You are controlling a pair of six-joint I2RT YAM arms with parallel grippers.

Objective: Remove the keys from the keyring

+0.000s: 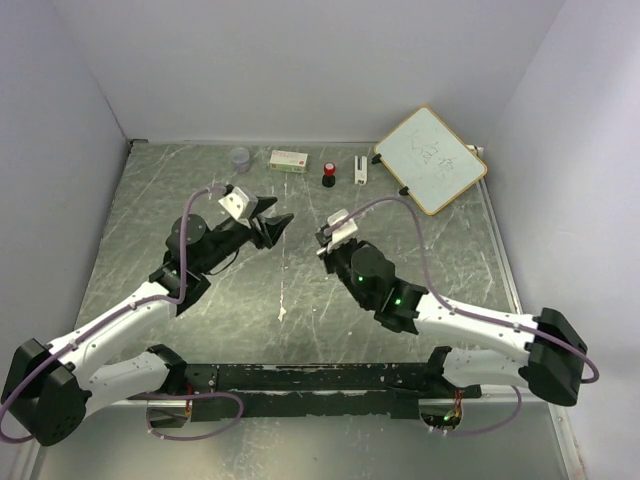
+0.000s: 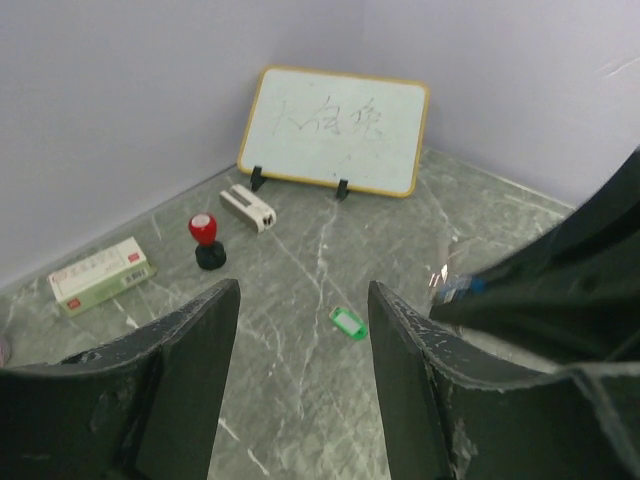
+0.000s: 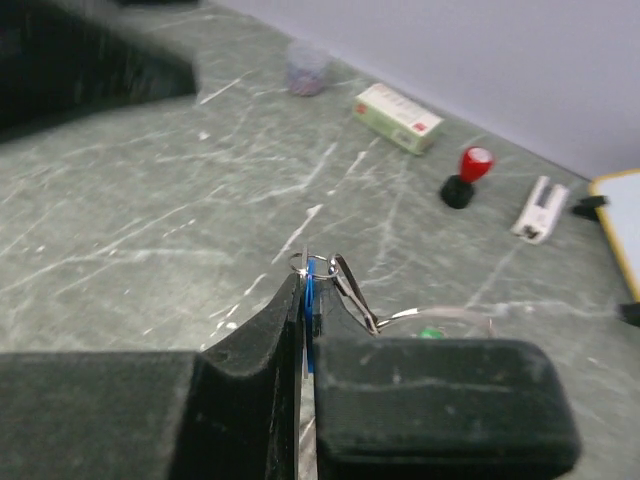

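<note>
The grey-green marbled surface point(image 1: 300, 300) carries a row near its far edge: a small clear cup point(image 1: 240, 158), a green-and-white box point(image 1: 289, 159), a red-and-black knob point(image 1: 328, 175) and a small white device point(image 1: 360, 169). A framed whiteboard point(image 1: 430, 160) stands propped in the far right corner. A green-headed key point(image 2: 348, 323) lies flat nearer the middle, apart from the rest.

The whiteboard point(image 2: 335, 125), upper middle of the left wrist view, is bearing faint handwritten strokes, too pale to read. The small box point(image 2: 100, 275) at the left edge is showing red printing and a barcode-like strip, both too small to make out.
</note>
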